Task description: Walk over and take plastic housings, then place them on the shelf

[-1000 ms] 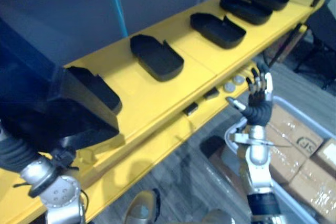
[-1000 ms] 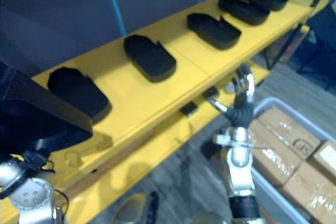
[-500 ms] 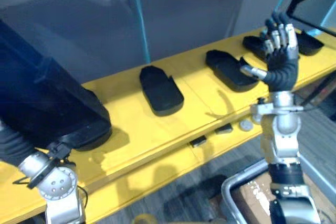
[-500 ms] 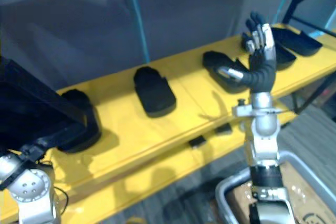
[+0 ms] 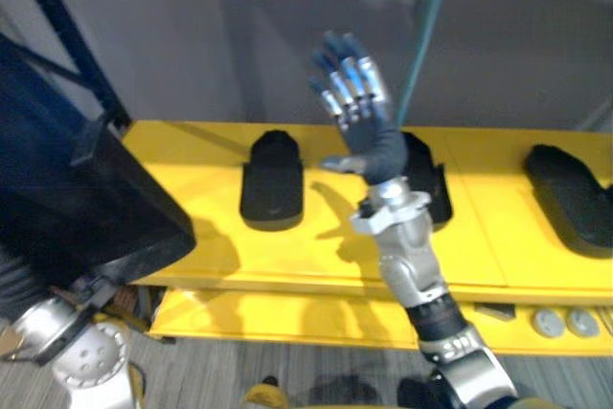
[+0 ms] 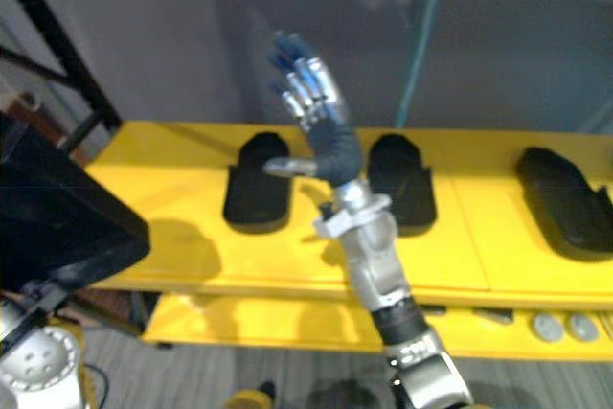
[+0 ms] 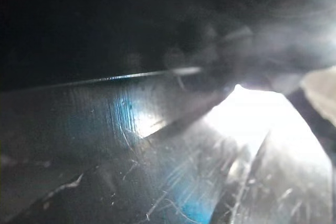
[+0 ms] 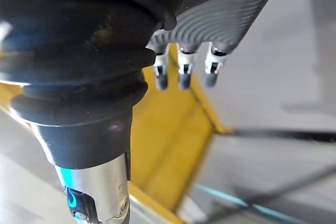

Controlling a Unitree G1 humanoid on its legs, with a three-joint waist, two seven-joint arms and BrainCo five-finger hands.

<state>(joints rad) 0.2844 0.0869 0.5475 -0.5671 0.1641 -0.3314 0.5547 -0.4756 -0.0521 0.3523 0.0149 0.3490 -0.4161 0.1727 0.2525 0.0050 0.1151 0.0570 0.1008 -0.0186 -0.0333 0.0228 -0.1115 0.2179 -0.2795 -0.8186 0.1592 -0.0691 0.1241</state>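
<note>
The plastic housing [image 5: 91, 208] that is being carried is sitting nearest of all, low on the left, a big black shell that is covering the shelf's near left corner. It is riding on the left hand [image 5: 21, 280], which is hidden under it, and that hand is gripping it. Over the last second the camera has been swinging round, so the yellow shelf [image 5: 206, 246] is now lying square across the view rather than running off at a slant. This suggests the walk is ending and the placing is about to start. In the same time the right hand [image 5: 359, 112] has been rising from beside the shelf's near edge. It is now standing high over the middle of the shelf, empty, with its fingers straight and spread. On the shelf, three housings are lying in a row, well apart: the left housing [image 5: 273, 179], the middle housing [image 6: 400, 179] partly behind the right arm, and the right housing [image 5: 573, 200]. Bare yellow is showing between the left housing and the shelf's left end, and this is probably the open room for the carried one. A black upright post [image 5: 57, 35] is bounding that end, and a grey wall [image 5: 211, 35] is closing off the far side.
</note>
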